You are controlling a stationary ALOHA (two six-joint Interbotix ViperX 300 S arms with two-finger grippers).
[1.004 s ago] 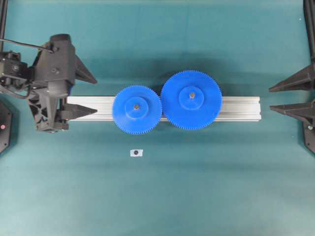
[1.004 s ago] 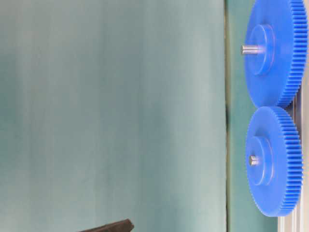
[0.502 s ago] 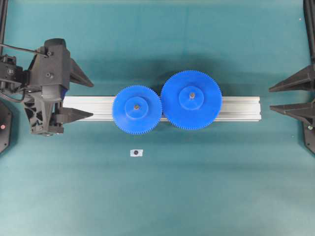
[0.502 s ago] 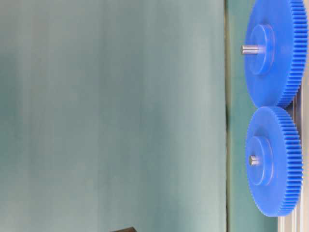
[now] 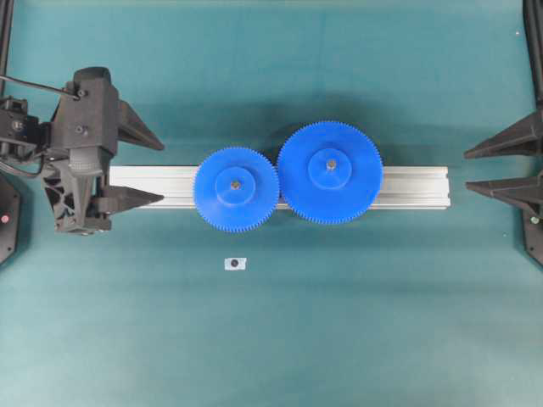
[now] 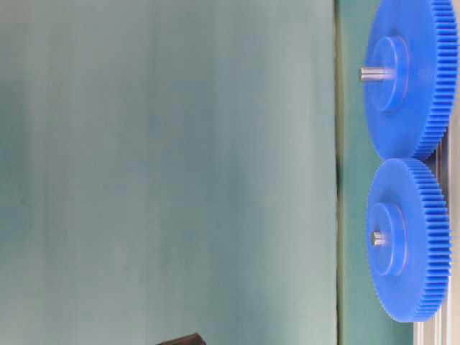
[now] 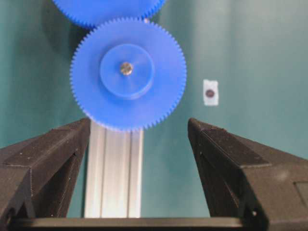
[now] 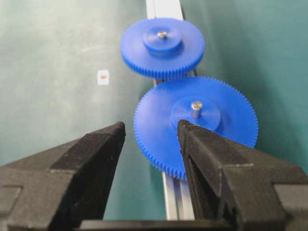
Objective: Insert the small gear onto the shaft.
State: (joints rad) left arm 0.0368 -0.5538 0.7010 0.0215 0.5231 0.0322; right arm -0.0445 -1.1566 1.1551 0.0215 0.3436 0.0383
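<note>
The small gear (image 5: 254, 203) is a blue toothed disc sitting on an aluminium rail (image 5: 416, 186). The grey shaft (image 5: 235, 183) pokes up through its raised hub. Its teeth meet those of the wider blue gear (image 5: 352, 191). The left wrist view shows the same small gear (image 7: 159, 91) and shaft (image 7: 126, 68) straight ahead of my left gripper (image 7: 139, 122). That left gripper (image 5: 161, 171) is open and empty over the rail's left end, apart from the gear. At the right edge of the table my right gripper (image 5: 467, 170) stands open and empty, level with the rail.
A small white tag with a dark dot (image 5: 235, 264) lies on the green cloth in front of the small gear. The wider gear (image 8: 221, 139) has its own pin (image 8: 195, 109) and fills the near part of the right wrist view. Black frame posts stand at the table's corners.
My left gripper has hardly moved and stays open. The gears and the right arm have not moved.
</note>
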